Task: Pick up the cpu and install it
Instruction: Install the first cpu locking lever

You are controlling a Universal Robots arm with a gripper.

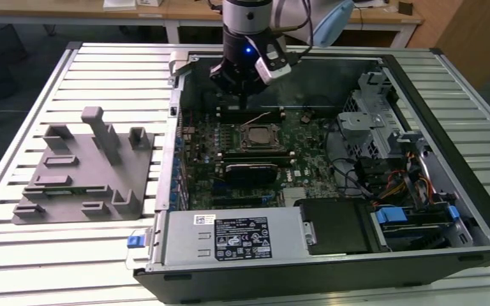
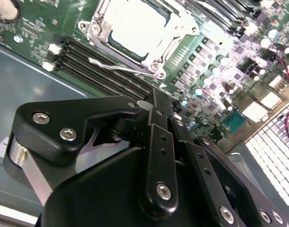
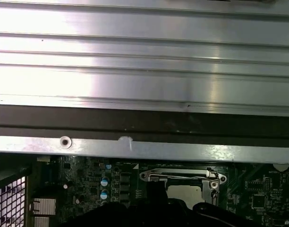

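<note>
- Exterior view, left to right: grey tray (image 1: 79, 169) sits on the slatted worktop (image 1: 23, 255); beside it the open computer case (image 1: 449, 153); the gripper (image 1: 243, 86) hangs above the motherboard (image 1: 313, 169), near the case's far wall
- cpu (image 1: 256, 137) already lies in its socket (image 1: 277, 135), so placement looks done; locking I cannot judge
- Second wrist view: cpu (image 2: 132, 26) shows a pale, flat silver top, metal-framed; jaws clenched, grasping nothing

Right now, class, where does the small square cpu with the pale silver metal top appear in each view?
Exterior view: cpu at the motherboard's middle, below the gripper.
Second wrist view: cpu beyond the gripper.
First wrist view: cpu near the case wall.
Shared landmark: metal socket frame around it.
</note>
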